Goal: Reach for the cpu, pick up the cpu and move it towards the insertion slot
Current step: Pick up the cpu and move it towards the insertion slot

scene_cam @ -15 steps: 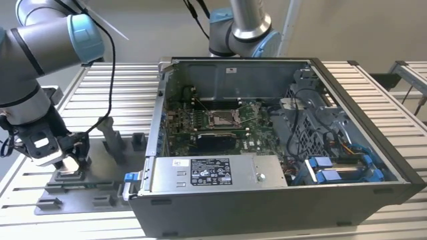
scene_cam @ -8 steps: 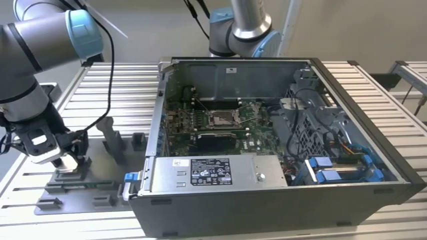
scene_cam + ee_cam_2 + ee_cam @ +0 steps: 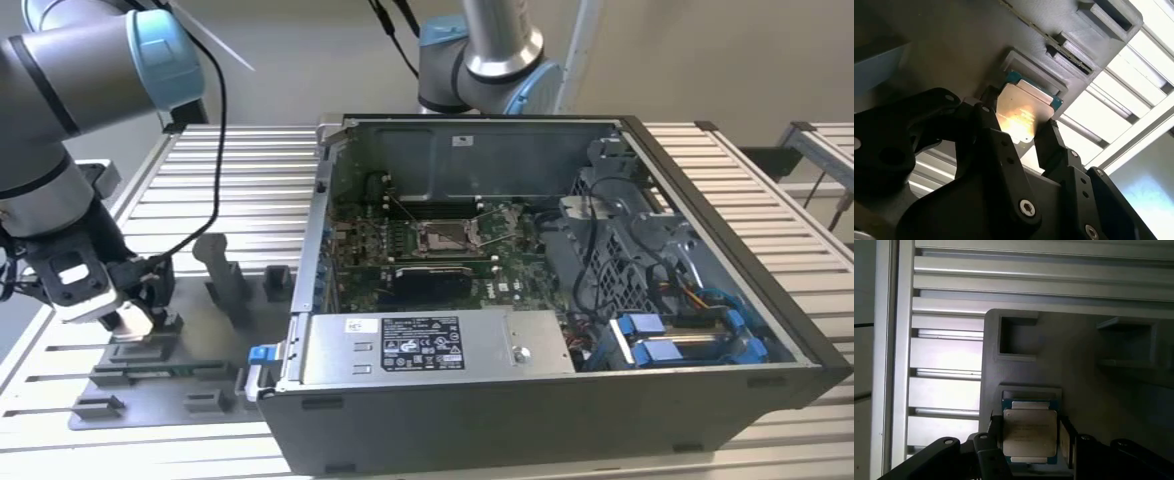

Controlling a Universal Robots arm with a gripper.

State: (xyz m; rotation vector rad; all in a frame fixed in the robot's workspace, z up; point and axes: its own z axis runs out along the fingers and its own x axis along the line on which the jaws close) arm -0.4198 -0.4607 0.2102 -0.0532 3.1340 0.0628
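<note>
The cpu (image 3: 1024, 105), a thin square chip with a silvery top and a green rim, sits between the two black fingers of my gripper (image 3: 1016, 120). The fingers press on its opposite edges, so the gripper is shut on it. In the first wrist view the cpu (image 3: 1030, 430) hangs just over a square recess of the grey fixture plate (image 3: 1094, 390), inside the gripper (image 3: 1029, 442). In the exterior view my gripper (image 3: 131, 322) is low over that plate at the exterior view's left. The insertion slot (image 3: 441, 237), a silver-framed socket, lies on the green board inside the open computer case.
The open computer case (image 3: 694, 180) fills the middle, with a power supply (image 3: 427, 345) along its near side and blue-tabbed cables (image 3: 667, 340) on the exterior view's right. Grey fixture blocks (image 3: 220, 275) stand on the plate beside my gripper. A second arm (image 3: 487, 60) stands behind the case.
</note>
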